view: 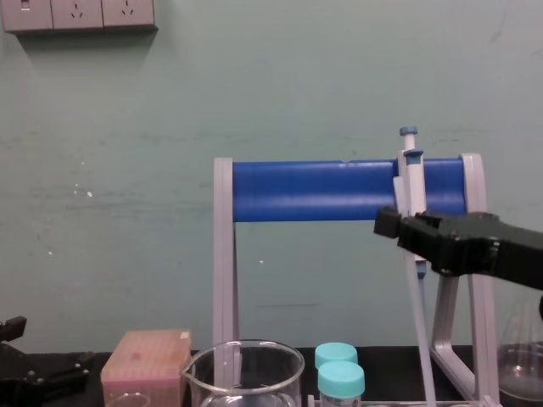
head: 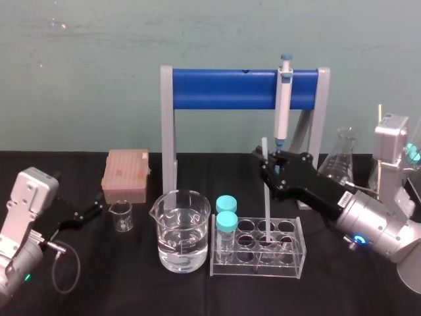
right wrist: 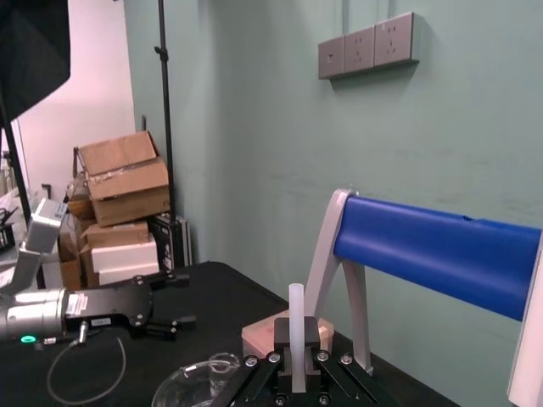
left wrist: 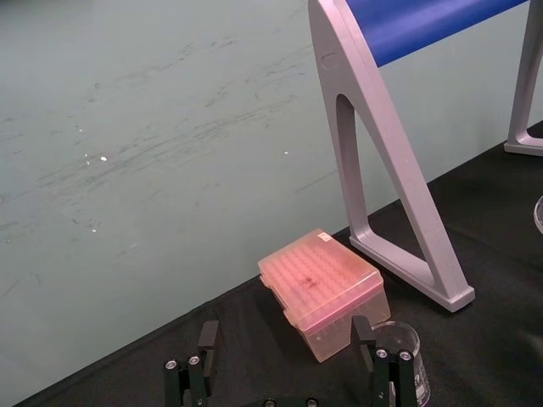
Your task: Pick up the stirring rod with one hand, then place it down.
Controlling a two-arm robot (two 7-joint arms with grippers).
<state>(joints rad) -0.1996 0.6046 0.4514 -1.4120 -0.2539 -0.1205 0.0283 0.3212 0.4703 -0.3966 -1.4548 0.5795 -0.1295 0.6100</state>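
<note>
Right tool (head: pixel 268 161): centre-right of the head view, above the rack (head: pixel 297 230), clenched on the stirring rod (head: pixel 267 210) close to its upper end; in the right wrist view the rod is pinched between the fingers (right wrist: pixel 312 339), with a short stub standing proud above them
Stirring rod, position: held off the worktop (head: pixel 368 289); it runs down from the tool into a middle well of the rack, and I cannot tell whether its lower end touches the rack floor
Long axis: near upright, leaning slightly; in the chest view the rod (view: pixel 422 331) drops from under the tool (view: pixel 397 231) toward the lower edge of the frame
Deciding relation: almost all of the rod hangs below the tool and its lower end sits inside the well, so I judge the only free direction is up or down along its own axis
Left tool (head: pixel 89 212): parked at lower left of the head view beside the small beaker (head: pixel 121 216), fingers spread, holding nothing, well apart from the rod
Nearer arm: right, by a wide margin
Step in hand: grasp made; rod already lifted and now being lowered into the rack, set-down not yet done
Next move, my judgement: lower the rod further into the well, open the fingers only after that
Hazards: the pipette (head: pixel 283 99) hangs from the blue bar (head: pixel 223 89) just behind the tool; the capped tubes (head: pixel 226 214) stand at the rack's left end; a sideways pull now could lever the glass against the well wall
</note>
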